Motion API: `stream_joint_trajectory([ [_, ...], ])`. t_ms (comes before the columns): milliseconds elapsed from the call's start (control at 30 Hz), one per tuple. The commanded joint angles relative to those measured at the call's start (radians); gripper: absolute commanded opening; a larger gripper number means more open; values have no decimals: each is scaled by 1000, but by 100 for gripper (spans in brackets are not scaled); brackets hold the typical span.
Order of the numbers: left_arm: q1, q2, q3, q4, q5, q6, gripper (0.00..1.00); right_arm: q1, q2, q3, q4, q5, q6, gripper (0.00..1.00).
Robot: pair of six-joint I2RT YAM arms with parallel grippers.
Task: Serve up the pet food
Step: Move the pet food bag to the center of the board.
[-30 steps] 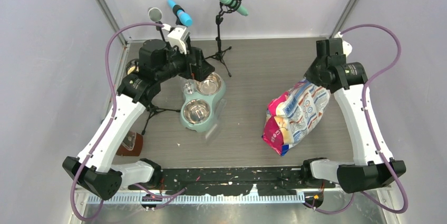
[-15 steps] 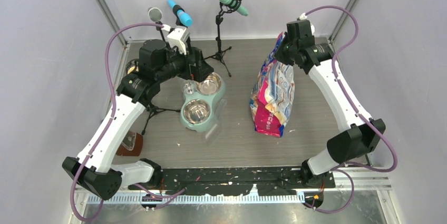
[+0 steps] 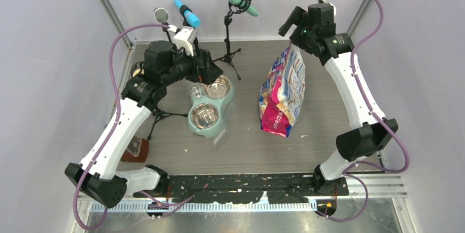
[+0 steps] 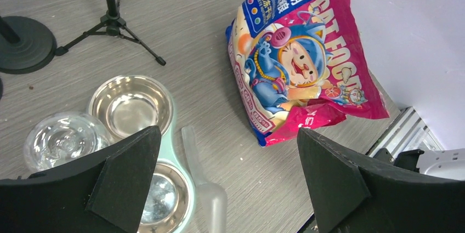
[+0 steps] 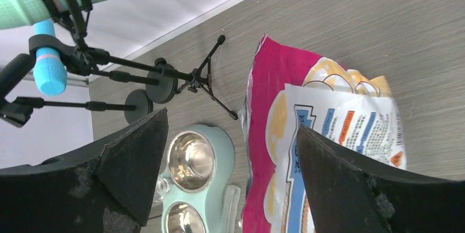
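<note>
The pet food itself is hidden; only its glossy pink, white and blue bag [image 3: 279, 93] shows, standing upright on the table right of centre. My right gripper [image 3: 289, 27] hovers open just above the bag's top, holding nothing. From the right wrist, the bag [image 5: 329, 134] fills the space under and beyond the spread fingers [image 5: 231, 120]. My left gripper [image 3: 211, 74] is open over the far end of the mint-green feeder [image 3: 226, 104]. In the left wrist view its fingers [image 4: 227, 131] frame both steel bowls [image 4: 130, 104], the clear scoop [image 4: 205, 183] and the bag [image 4: 299, 63].
A clear scoop [image 3: 222, 134] lies beside the feeder's near right edge. A clear glass dish [image 4: 63, 137] sits left of the feeder. Microphone tripods [image 3: 233, 57] stand at the back, with mics [image 3: 241, 0] overhead. A brown object [image 3: 137, 149] lies near left. Walls enclose the table.
The right arm swung the bag left and back, stood it upright, then opened and let go, rising above its top. The left arm has not moved.
</note>
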Motion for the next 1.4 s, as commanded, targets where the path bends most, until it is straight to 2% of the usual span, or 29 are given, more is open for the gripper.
stream_joint_trajectory([
  [0, -9, 21, 35, 91, 98, -13, 98, -10, -134, -28, -2, -46, -151, 94],
  [100, -41, 69, 33, 172, 146, -53, 96, -14, -220, -89, 2, -104, -156, 93],
  [200, -89, 135, 73, 184, 165, -59, 96, -17, -278, -139, -12, -187, -159, 91],
  [300, -138, 187, 97, 204, 153, -64, 96, -18, -306, -153, -72, -165, -160, 91],
  [400, -183, 230, 83, 259, 150, -49, 97, -18, -367, -236, -89, -109, -162, 91],
  [500, -170, 300, 161, 159, 48, -121, 95, -24, -407, -279, -127, -52, -123, 88],
  [600, -126, 414, 273, 1, 49, -199, 89, -43, -443, -305, -182, 68, -81, 82],
  [700, -115, 501, 280, 6, 45, -237, 87, -123, -486, -421, -192, 94, -35, 79],
  [800, -114, 588, 281, 52, 59, -296, 86, -218, -504, -535, -154, 30, -33, 78],
  [967, -128, 728, 284, 184, 151, -423, 82, -274, -453, -739, -20, -138, -30, 78],
  [1067, -159, 790, 308, 206, 127, -425, 81, -279, -414, -813, 45, -211, -2, 78],
  [1167, -177, 831, 320, 211, 119, -434, 81, -278, -383, -853, 81, -212, 1, 78],
  [1367, -199, 853, 266, 240, 155, -417, 78, -278, -323, -939, 147, -286, -20, 81],
])
